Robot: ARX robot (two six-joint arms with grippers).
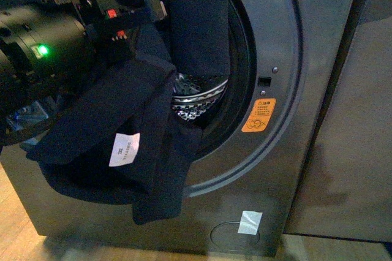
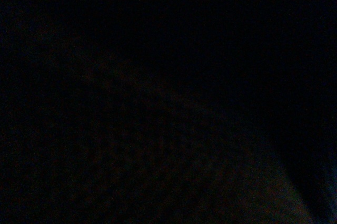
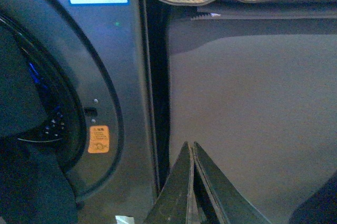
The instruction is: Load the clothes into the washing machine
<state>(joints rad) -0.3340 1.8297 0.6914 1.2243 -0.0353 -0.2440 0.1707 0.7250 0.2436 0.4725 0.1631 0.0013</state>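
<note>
Dark navy clothes (image 1: 122,132) hang half out of the washing machine (image 1: 294,59) porthole, the left gripper (image 1: 131,15) buried in them (grip unreadable; its wrist view is dark), the right gripper (image 3: 190,150) with jaws pressed together, empty

Front view dim, grainy, soft; left wrist view dark; right wrist view dim, slightly blurred.

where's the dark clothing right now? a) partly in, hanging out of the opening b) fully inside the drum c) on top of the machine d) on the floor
a: the dark clothing drapes out of the round opening of the washing machine and hangs down its front, with the drum showing behind it.
</note>
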